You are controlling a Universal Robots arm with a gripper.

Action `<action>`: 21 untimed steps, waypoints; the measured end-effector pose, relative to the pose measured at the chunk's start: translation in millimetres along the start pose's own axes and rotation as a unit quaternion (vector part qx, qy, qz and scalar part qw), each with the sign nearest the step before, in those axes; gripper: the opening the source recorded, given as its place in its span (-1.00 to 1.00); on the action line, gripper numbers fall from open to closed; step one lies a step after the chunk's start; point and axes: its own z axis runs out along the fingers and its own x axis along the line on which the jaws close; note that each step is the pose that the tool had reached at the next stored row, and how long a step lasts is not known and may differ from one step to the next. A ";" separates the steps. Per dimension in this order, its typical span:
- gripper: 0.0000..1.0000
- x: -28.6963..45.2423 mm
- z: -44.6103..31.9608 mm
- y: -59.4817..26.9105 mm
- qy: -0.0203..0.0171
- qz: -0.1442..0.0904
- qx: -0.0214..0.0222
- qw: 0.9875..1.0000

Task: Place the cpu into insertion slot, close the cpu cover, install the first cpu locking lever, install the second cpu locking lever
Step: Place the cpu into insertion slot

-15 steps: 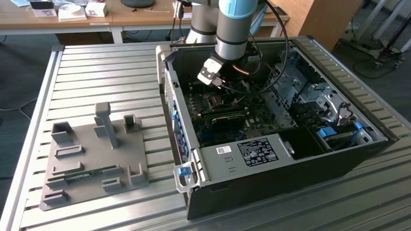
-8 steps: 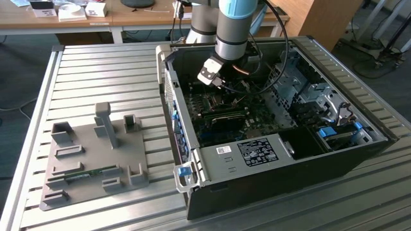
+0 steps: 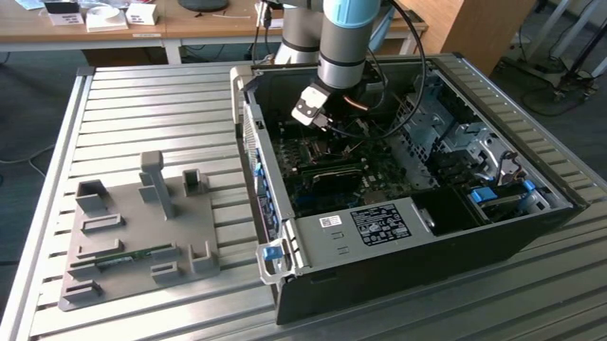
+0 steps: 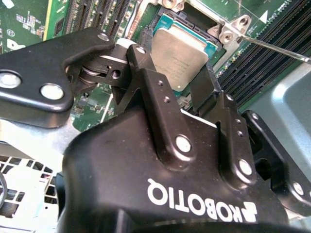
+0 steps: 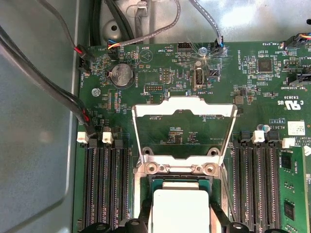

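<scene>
Inside the open computer case [image 3: 531, 234] on the slatted counter [image 3: 152, 106], the arm reached down over the motherboard [image 5: 252, 87]. The claw [image 4: 172, 63] was part open on the cpu [image 5: 180, 206], one finger [image 4: 146, 73] against each of two opposite edges of the chip. The cpu lay flat, metal top upward, directly under the claw and within the socket's outline. From these views I could not tell whether it was fully seated or a little above its bed. The cpu cover [image 5: 184, 109] stood swung open on the far side of the chip, on the side toward the coin battery [image 5: 121, 74]. Green board showed through its open centre. The cover's hinge edge [image 5: 180, 167] sat just beside the cpu's far edge and ran parallel to the line joining the two fingers. By my judgement the cover would therefore fold down toward the claw and over the spot the fingers occupied. A thin locking lever [image 4: 272, 46] angled outward from the socket corner near one finger, unlatched and clear of the chip. Rows of memory slots [image 5: 104, 184] flanked the socket on both sides, near the fingers but apart from them.
</scene>
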 end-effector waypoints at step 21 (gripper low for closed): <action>0.23 -0.6 0.1 0.0 -0.001 0.000 0.000 1.000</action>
